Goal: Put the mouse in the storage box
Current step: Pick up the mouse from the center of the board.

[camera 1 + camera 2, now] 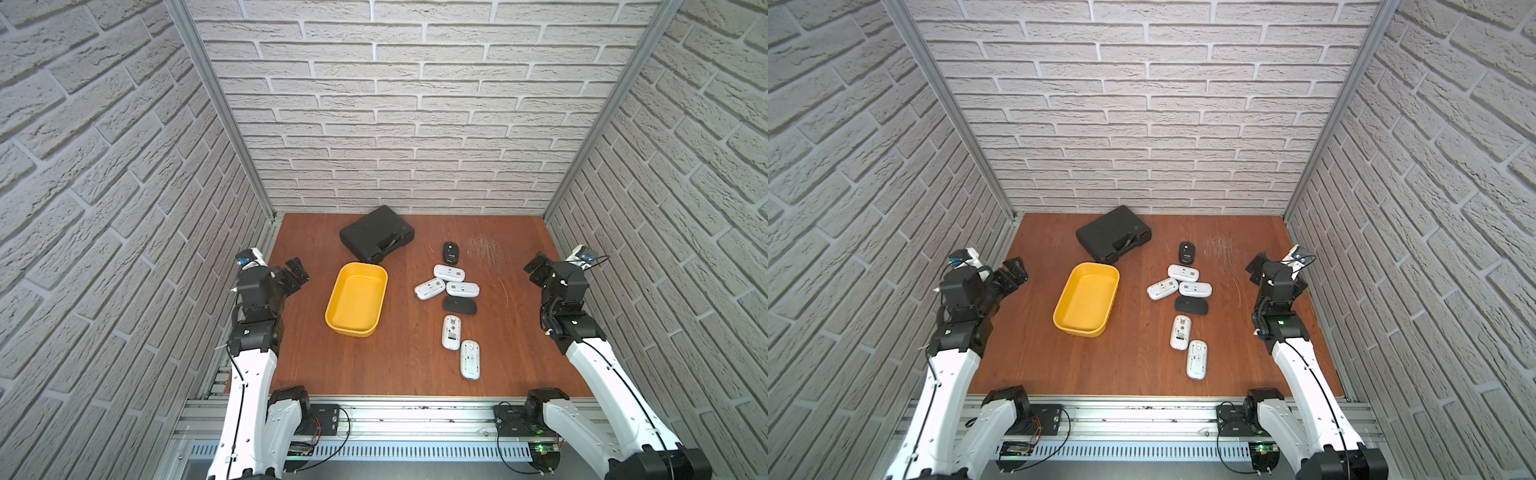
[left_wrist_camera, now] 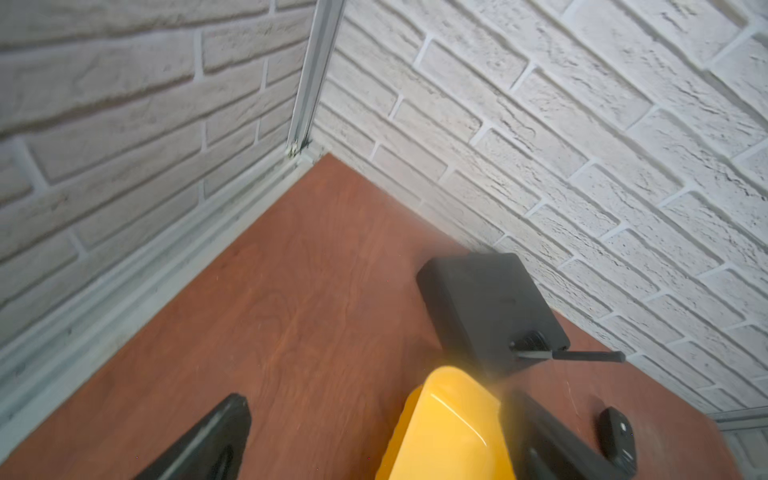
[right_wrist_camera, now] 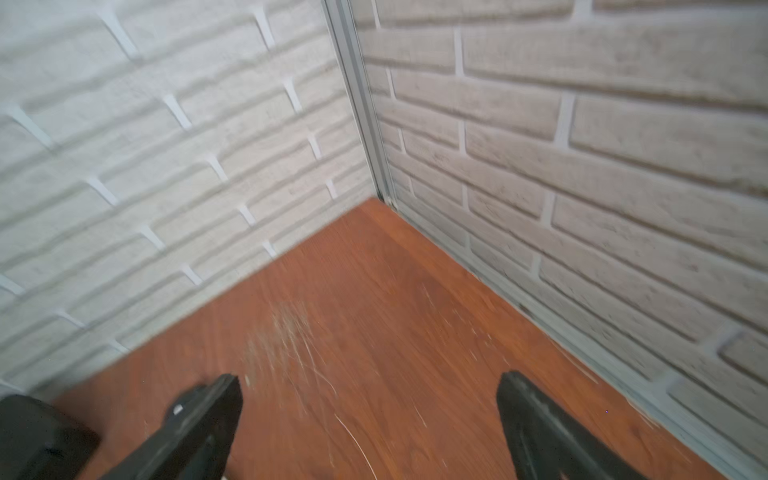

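Observation:
Several mice lie right of centre on the brown table: white ones (image 1: 449, 273) (image 1: 451, 331) (image 1: 470, 359) upside down, a black mouse (image 1: 450, 252) (image 1: 1187, 252) farthest back, and a flat black one (image 1: 459, 305). The yellow storage box (image 1: 356, 299) (image 1: 1087, 298) sits empty left of centre. My left gripper (image 1: 298, 274) (image 2: 376, 397) hovers open just left of the box, whose far corner (image 2: 449, 432) shows between its fingers. At the right wall my right gripper (image 1: 536, 268) (image 3: 370, 378) hangs open over bare scratched wood, well right of the mice.
A black hard case (image 1: 377, 233) (image 2: 490, 307) with a handle lies behind the storage box near the back wall. Brick-pattern walls close in the table on three sides. A scratched patch (image 1: 482, 245) marks the wood at the back right.

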